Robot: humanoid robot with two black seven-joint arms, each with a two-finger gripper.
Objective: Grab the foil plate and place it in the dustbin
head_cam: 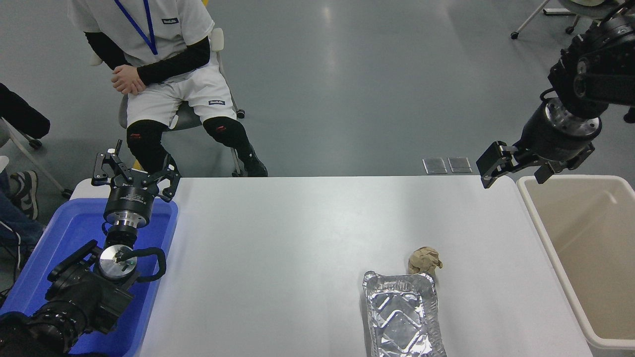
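Observation:
The foil plate point(403, 315), a shiny silver rectangular tray, lies on the white table point(297, 238) near its front edge, right of the middle; its near end runs off the bottom of the picture. The beige dustbin point(585, 248) stands off the table's right side and looks empty. My right gripper point(518, 166) hangs open in the air above the table's far right corner, beside the dustbin's far left rim and far from the plate. The left gripper point(135, 171) is parked open over the blue tub at the left.
A small crumpled brown paper ball point(424, 261) touches the plate's far right corner. A blue tub point(44, 258) sits at the table's left end under the left arm. A person point(158, 74) sits on a chair beyond the far left edge, hands clasped.

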